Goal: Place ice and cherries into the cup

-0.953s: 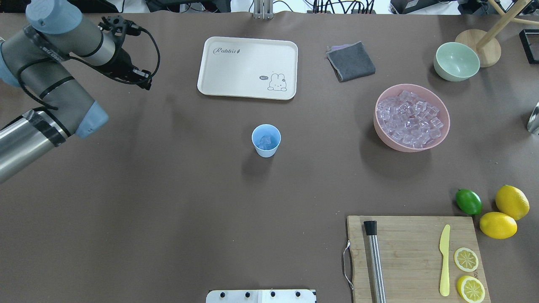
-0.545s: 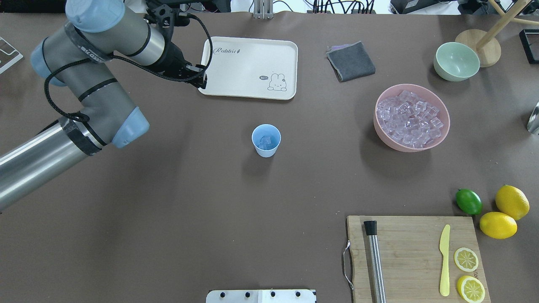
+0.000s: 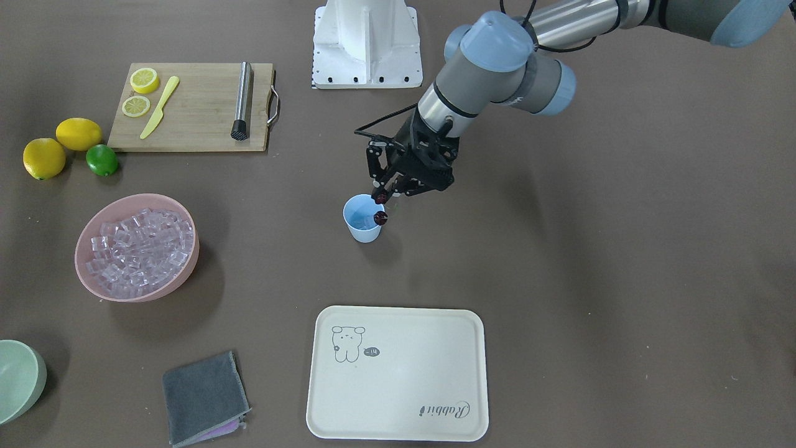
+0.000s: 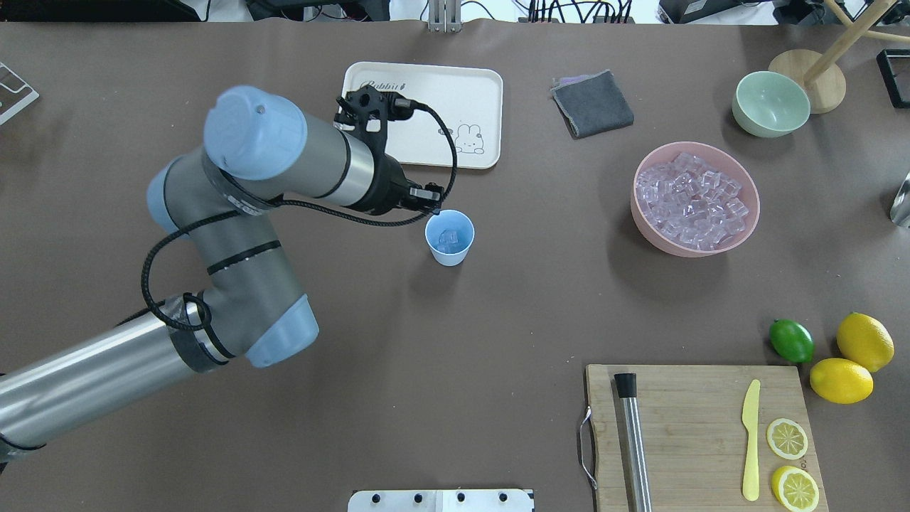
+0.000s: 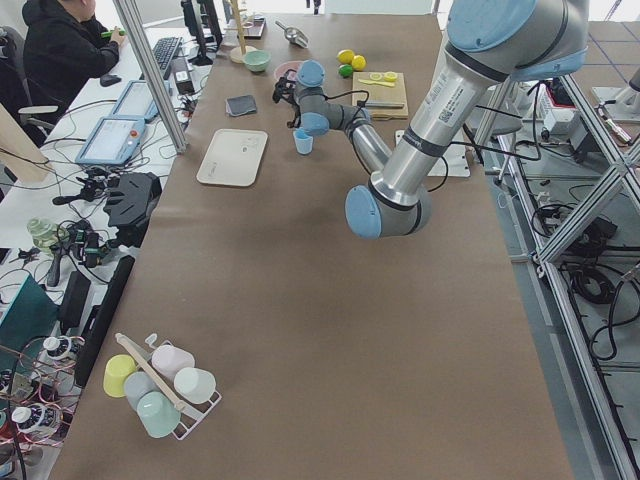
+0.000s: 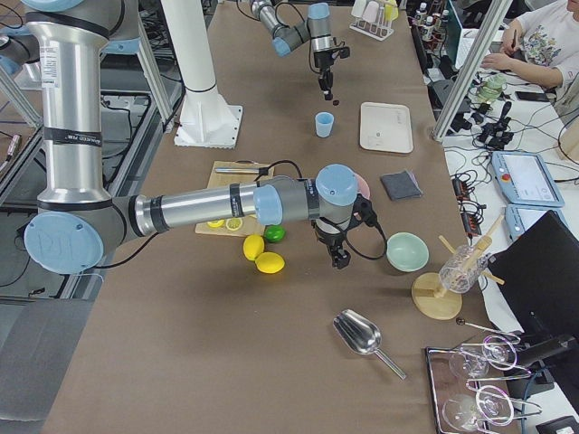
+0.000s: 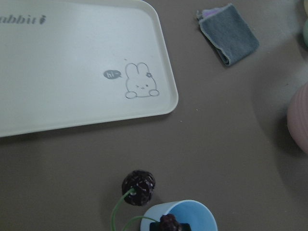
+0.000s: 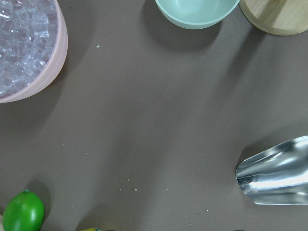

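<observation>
Tabletop (image 4: pixel 341 398) first: you have a brown surface with everything spread across it. Biggest on it is the left arm (image 4: pixel 242 284), which comes in from the robot's left and bends toward the middle, so its wrist sits right beside the cup. The right arm (image 6: pixel 199 206) shows mainly in the exterior right view, stretched low over the table. Its right gripper (image 6: pixel 341 260) hangs above bare table between the pink bowl, the green bowl and the lime, and its fingers are spread.

Going down in size, the cream tray (image 4: pixel 469 92) lies beyond the cup, on the side away from the robot. The wooden cutting board (image 4: pixel 697 427) lies near the robot's right. The pink bowl (image 4: pixel 693 250) stands well to the right of the cup and is heaped with ice (image 4: pixel 693 203). The green bowl (image 4: pixel 771 103) stands beyond it.

The cup (image 4: pixel 449 259) stands upright in mid-table, and you can see a few clear cubes already inside it.

The left gripper (image 3: pixel 380 198) is pinched narrow on the green stems of the cherries (image 7: pixel 138 187). They dangle above the cup without touching it. In the left wrist view one fruit hangs over the opening, and the other hangs just outside the rim on the tray side
</observation>
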`<action>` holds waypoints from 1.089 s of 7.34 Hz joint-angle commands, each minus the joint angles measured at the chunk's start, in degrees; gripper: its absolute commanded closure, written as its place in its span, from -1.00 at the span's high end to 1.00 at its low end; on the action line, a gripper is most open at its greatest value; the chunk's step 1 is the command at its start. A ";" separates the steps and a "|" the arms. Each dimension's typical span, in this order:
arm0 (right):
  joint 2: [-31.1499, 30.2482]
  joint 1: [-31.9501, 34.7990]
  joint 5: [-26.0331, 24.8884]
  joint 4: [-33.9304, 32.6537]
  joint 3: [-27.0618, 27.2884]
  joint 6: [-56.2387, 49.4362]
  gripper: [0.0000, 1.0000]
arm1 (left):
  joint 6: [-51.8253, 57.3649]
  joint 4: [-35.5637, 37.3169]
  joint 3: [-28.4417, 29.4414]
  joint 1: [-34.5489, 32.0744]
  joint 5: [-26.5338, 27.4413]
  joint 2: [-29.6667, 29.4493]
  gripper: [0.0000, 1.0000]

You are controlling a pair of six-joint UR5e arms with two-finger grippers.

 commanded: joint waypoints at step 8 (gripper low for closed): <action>-0.31 0.04 0.18 0.00 -0.05 0.09 0.73 | -0.24 -1.79 2.81 3.17 3.38 -1.48 0.95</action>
